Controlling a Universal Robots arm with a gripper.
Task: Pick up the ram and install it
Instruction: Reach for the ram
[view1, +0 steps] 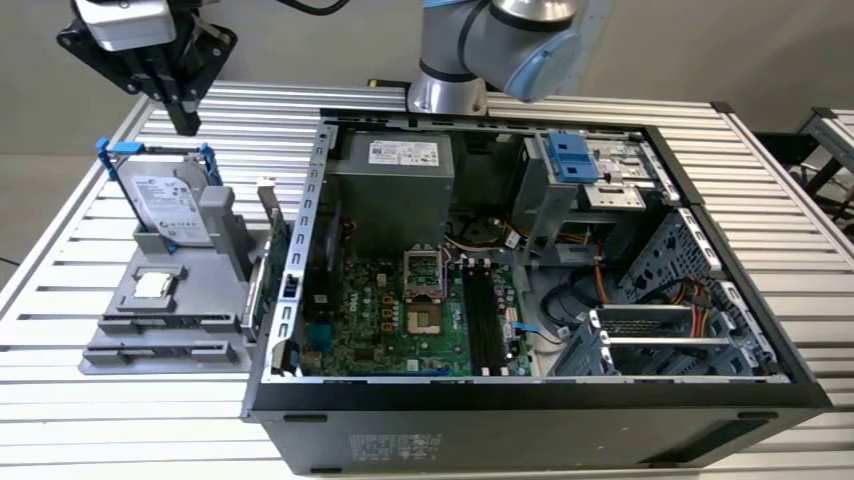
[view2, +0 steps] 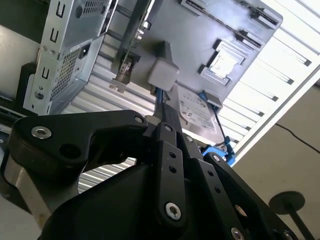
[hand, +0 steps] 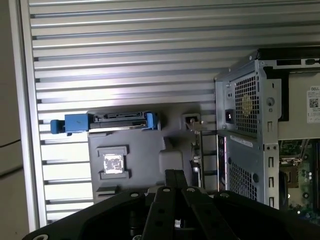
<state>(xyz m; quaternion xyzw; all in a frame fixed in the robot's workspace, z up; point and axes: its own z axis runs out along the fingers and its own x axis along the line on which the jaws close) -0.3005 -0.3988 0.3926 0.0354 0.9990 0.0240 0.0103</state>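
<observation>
Step in hand, as I judge it: getting to the ram, nothing picked up yet. I take the ram (view1: 171, 324) to be the thin dark strip lying in a slot along the near part of the grey holder (view1: 160, 362), at the exterior view's left, outside the computer case (view1: 534, 425). It shows very thin there, so I'm not certain. The same holder carries the hard drive (view1: 171, 205) in its blue bracket at the far end and a small square chip (view1: 151, 285) in the middle. The upright card (view1: 274, 225) stands on the side next to the case. The long black slots (view1: 483, 320) on the motherboard (view1: 374, 320) sit inside the case; I can't tell if any is filled. To do this well, I'd come in over the holder's near end and set the jaws across the stick's thin faces. I'd grip near its middle, keep off the drive bracket and the upright card, and lift straight so it doesn't bind in the slot. The jaws hang high over the far corner of the slatted surface (view1: 67, 420), above and beyond the hard drive, well apart from the ram, touching nothing. In both wrist views they look clenched together, tips meeting, nothing between them that I can see.
</observation>
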